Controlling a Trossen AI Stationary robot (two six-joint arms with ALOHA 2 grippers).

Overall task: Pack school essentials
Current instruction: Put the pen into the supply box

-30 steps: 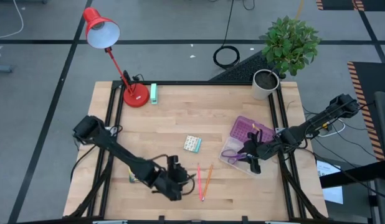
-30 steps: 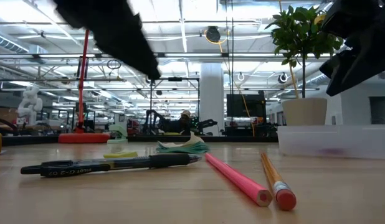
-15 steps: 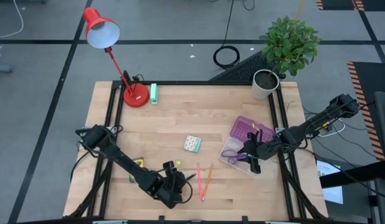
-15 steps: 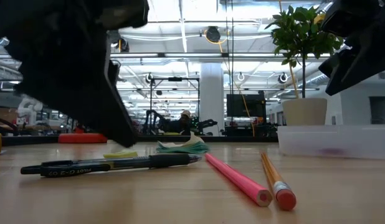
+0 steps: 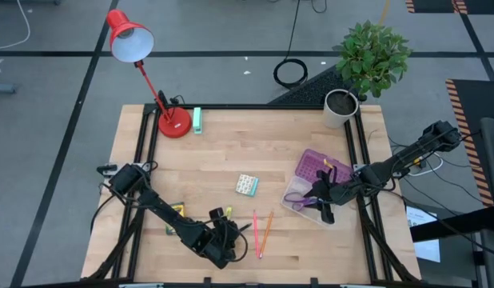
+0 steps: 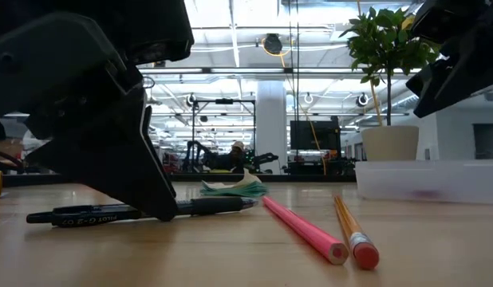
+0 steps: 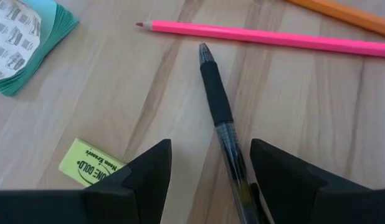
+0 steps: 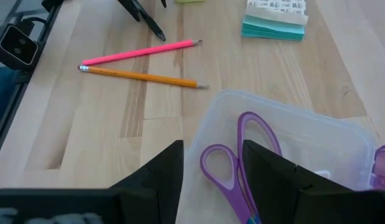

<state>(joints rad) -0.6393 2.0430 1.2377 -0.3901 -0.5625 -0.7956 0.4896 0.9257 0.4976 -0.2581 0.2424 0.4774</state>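
Lower than a second ago, my left gripper (image 7: pixel 205 186) is straddling the slim black plastic pen (image 7: pixel 221 115) on the wood table (image 5: pixel 215 152), fingers apart. My right gripper (image 8: pixel 211 177) is hovering spread over the clear plastic box (image 8: pixel 317 146) holding purple-handled scissors (image 8: pixel 242 158).

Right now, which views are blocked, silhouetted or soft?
Low view: the left gripper is a backlit black mass filling the picture's left, down at the black pen; bright ceiling lights behind. Left wrist view: pen and pink pencil sharp, the gripper's own fingers dark, without detail. Right wrist view: the clear box is hazy, the purple scissors plain inside it.
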